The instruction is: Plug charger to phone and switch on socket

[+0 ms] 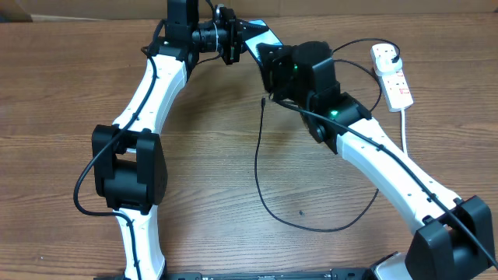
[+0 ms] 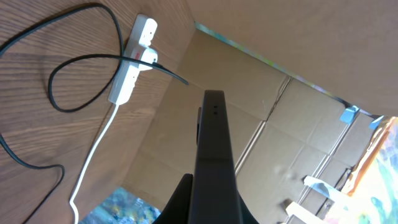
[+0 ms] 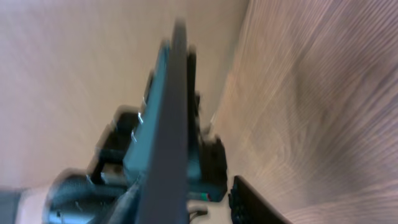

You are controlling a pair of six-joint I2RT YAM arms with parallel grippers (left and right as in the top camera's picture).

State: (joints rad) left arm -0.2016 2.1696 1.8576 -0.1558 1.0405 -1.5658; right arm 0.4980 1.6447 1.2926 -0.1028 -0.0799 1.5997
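Found left gripper (image 1: pixel 232 40) clamped on the phone (image 1: pixel 263 35) at the far side of the table (image 1: pixel 62 85); phone seen edge-on in both wrist views. Found right gripper (image 1: pixel 271 66) just beside the phone's other end; its jaws stand partly open, wrist view blurred. Traced the charger (image 1: pixel 257 163) looping over the wood: plug seated in the socket (image 1: pixel 393 78) at far right, connector tip loose near the right gripper, not in the phone. Noted thick white cord (image 1: pixel 404 124) trailing from the socket towards the near edge. Could not read the switch position
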